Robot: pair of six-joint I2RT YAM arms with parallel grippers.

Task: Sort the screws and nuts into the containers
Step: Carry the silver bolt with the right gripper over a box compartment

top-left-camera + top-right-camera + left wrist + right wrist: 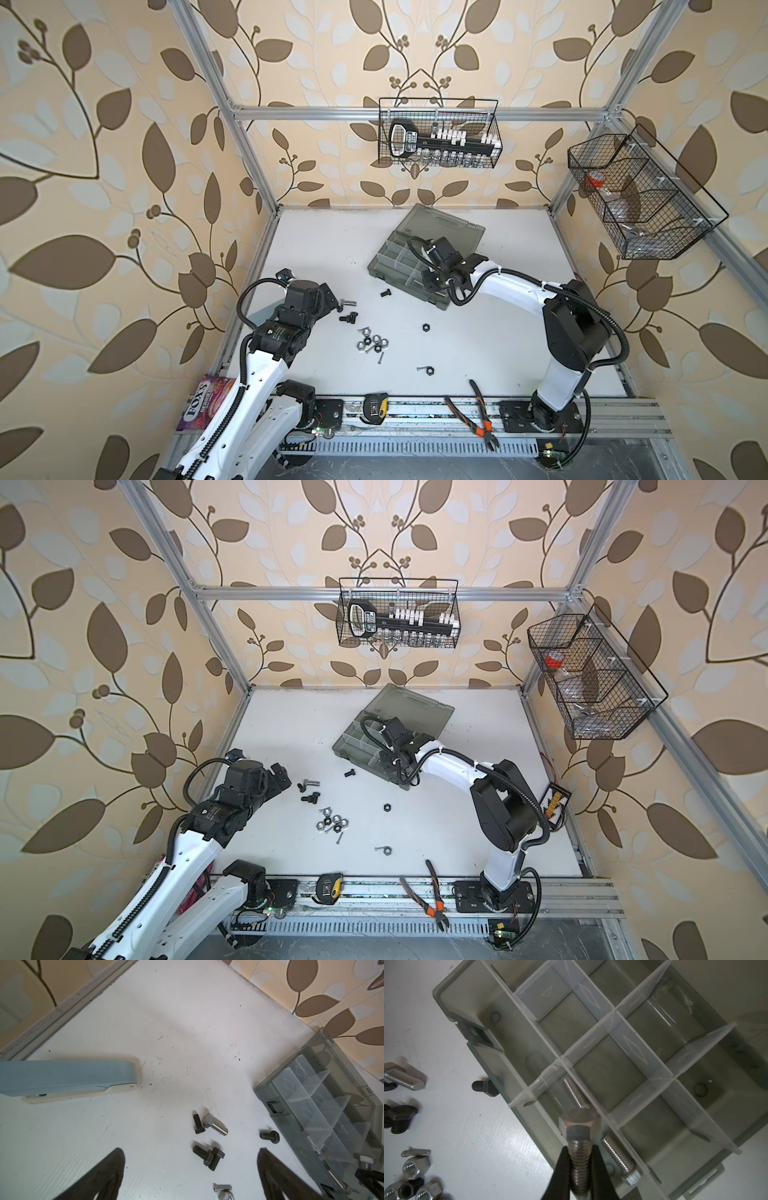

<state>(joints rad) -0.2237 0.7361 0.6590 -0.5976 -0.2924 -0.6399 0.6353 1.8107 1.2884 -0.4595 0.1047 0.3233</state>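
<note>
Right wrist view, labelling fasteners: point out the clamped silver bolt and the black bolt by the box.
clamped silver bolt [580, 1150], right wrist view, shank below head
black bolt [484, 1087], right wrist view, shank-head junction

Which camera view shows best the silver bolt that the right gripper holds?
The right wrist view: the silver bolt fills its middle, shank clamped in the right gripper, head over the organiser box. The left wrist view catches it small, at the frame's edge. In both top views the right gripper's body hides it.
</note>
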